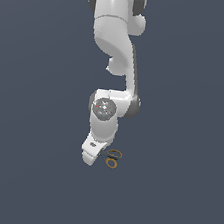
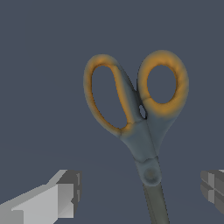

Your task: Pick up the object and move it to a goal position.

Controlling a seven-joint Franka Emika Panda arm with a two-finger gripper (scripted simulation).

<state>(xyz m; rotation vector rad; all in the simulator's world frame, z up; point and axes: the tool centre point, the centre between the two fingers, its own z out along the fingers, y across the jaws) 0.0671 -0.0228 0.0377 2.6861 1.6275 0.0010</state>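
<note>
The object is a small pair of scissors (image 2: 141, 131) with two orange-yellow ring handles and dark grey blades, lying flat on the dark floor. In the exterior view its rings (image 1: 112, 159) show just to that view's right of my white gripper (image 1: 94, 157), which hangs low over it. In the wrist view my gripper (image 2: 140, 189) is open. One finger (image 2: 65, 194) and the other finger (image 2: 213, 186) stand wide apart on either side of the blades near the pivot, without touching them. The blade tips run out of the wrist picture.
The plain dark blue-grey floor (image 1: 24, 172) stretches all around. The white arm (image 1: 116, 44) reaches down from the top of the exterior view. No other objects show.
</note>
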